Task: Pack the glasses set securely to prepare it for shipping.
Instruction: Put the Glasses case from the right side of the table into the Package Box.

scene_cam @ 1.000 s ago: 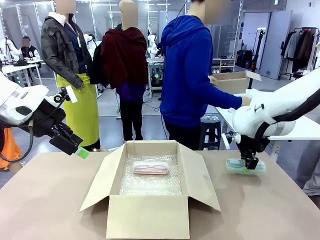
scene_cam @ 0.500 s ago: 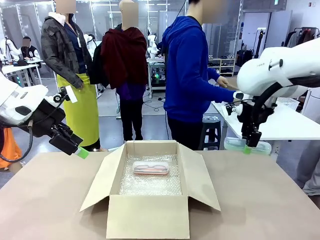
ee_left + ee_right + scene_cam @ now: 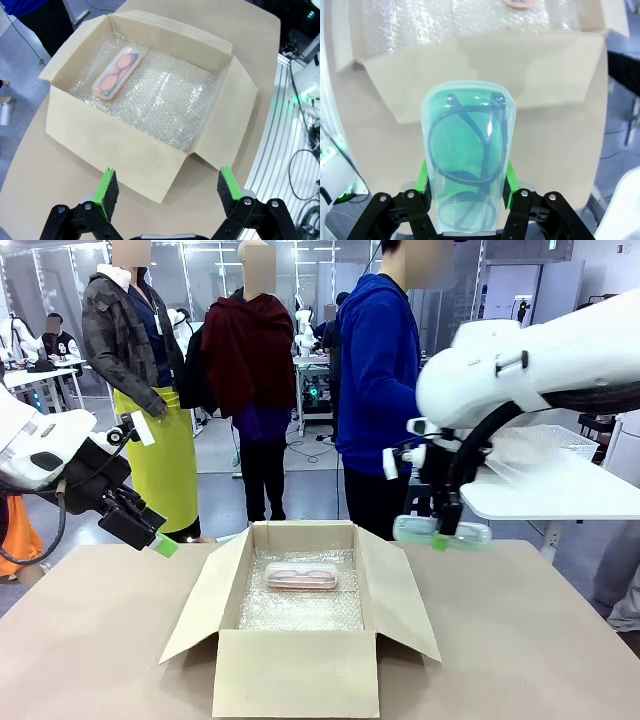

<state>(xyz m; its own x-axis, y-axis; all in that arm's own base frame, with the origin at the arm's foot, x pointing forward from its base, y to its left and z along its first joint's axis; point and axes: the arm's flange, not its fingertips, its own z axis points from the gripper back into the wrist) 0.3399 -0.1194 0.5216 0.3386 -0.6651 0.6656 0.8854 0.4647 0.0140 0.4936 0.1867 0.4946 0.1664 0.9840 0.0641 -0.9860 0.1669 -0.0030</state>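
Now the right arm (image 3: 540, 370) has swung in from the right side of the table (image 3: 540, 640), lifting as it came. Its gripper (image 3: 440, 535) hangs just beyond the right flap of the box (image 3: 298, 675), fingers clamped on the mint case (image 3: 472, 534). The pink case (image 3: 301, 577) already lies on the bubble wrap (image 3: 300, 612) inside, so I'd say only carrying this one over the box, lowering and release remain. The left gripper (image 3: 167, 184) waits at the left, fingers spread, empty.
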